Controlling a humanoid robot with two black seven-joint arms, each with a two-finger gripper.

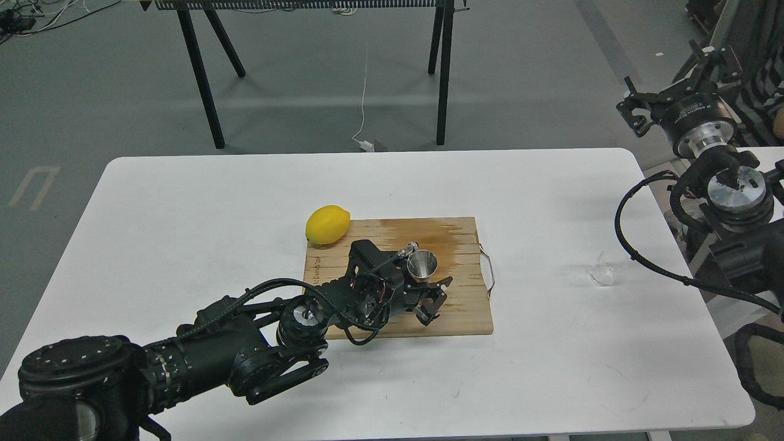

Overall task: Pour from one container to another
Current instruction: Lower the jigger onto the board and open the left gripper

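Observation:
The steel jigger (422,264) rests on the wooden cutting board (471,312), tipped so that its open mouth faces me. My left gripper (433,298) is shut on its lower part, which the fingers hide. The tiny clear cup (603,271) rests alone on the white table near the right edge, far from both grippers; I cannot tell if it is upright. My right gripper (677,82) is raised off the table's far right corner, its fingers spread wide around nothing.
A yellow lemon (327,224) lies at the board's far left corner. A dark wet stain (438,231) spreads over the board's far side. The board's wire handle (490,272) sticks out to the right. Black cables (649,257) of the right arm hang past the cup.

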